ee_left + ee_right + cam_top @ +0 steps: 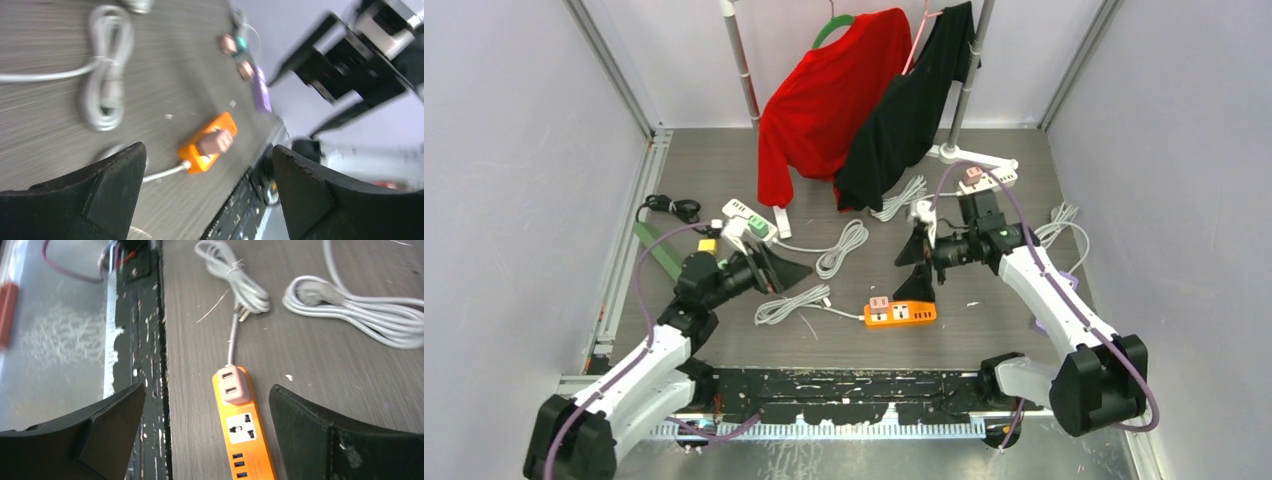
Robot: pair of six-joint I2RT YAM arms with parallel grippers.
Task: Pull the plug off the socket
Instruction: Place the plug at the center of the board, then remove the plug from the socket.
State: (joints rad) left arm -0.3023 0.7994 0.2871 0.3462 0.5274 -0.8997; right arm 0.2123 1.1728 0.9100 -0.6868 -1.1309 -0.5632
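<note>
Fingers (112, 427) of the right gripper (916, 268) spread wide and empty over the pink two-port adapter plug (232, 385), seated in the flat orange plastic power strip (247, 440) near the grey wood-grain table's (994, 310) near edge, likely lining up a grab; left gripper (782, 268) also gapes empty, aside.

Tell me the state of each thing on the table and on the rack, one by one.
Left gripper, open, empty.
Right gripper, open, empty.
Pink plug, seated in the orange strip.
Orange strip, flat on the table, cord bundled.
Red shirt, hanging on the rack.
Black shirt, hanging on the rack.
</note>
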